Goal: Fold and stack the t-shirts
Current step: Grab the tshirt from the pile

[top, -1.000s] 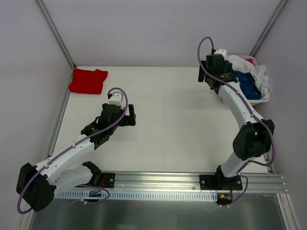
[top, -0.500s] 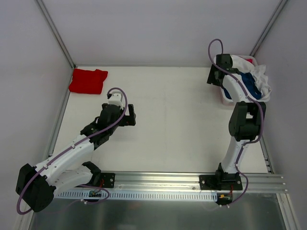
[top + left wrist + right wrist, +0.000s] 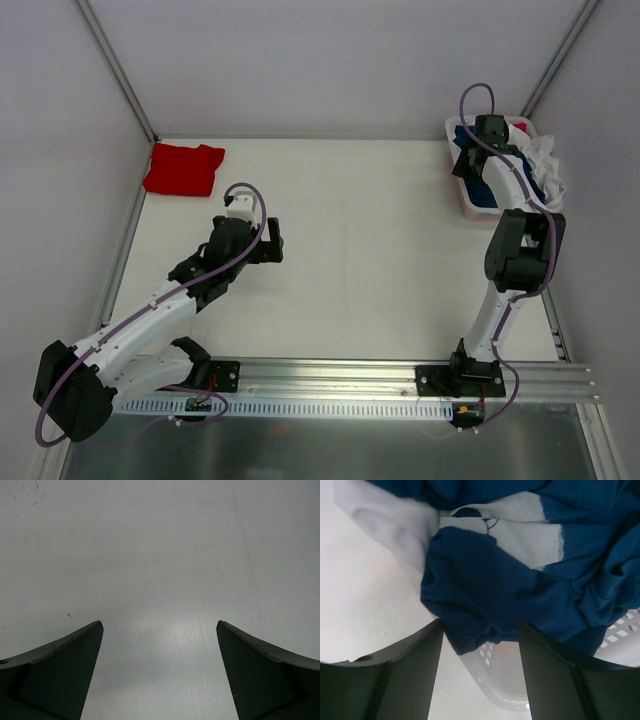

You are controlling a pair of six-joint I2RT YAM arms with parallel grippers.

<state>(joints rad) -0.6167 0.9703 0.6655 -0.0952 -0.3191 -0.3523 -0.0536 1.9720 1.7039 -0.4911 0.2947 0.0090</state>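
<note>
A navy blue t-shirt (image 3: 520,580) with a pale square print (image 3: 520,525) lies crumpled in a white basket (image 3: 510,700) at the back right, next to a white t-shirt (image 3: 385,520). My right gripper (image 3: 480,625) hovers open just above the basket's near rim. A fold of the navy cloth hangs between its fingers (image 3: 410,665) and is not clamped. From above, the right gripper (image 3: 466,168) is over the basket (image 3: 463,203). A folded red t-shirt (image 3: 183,168) lies at the back left. My left gripper (image 3: 277,245) stands open over bare table (image 3: 160,555), holding nothing.
The basket sits in the back right corner against the enclosure walls, with white cloth (image 3: 548,165) spilling over its far side. Metal frame posts (image 3: 115,70) run along the back corners. The mounting rail (image 3: 340,385) crosses the near edge.
My right arm has swung right and toward the back, bringing its gripper from left of the basket to over its rim. The left arm has not moved.
</note>
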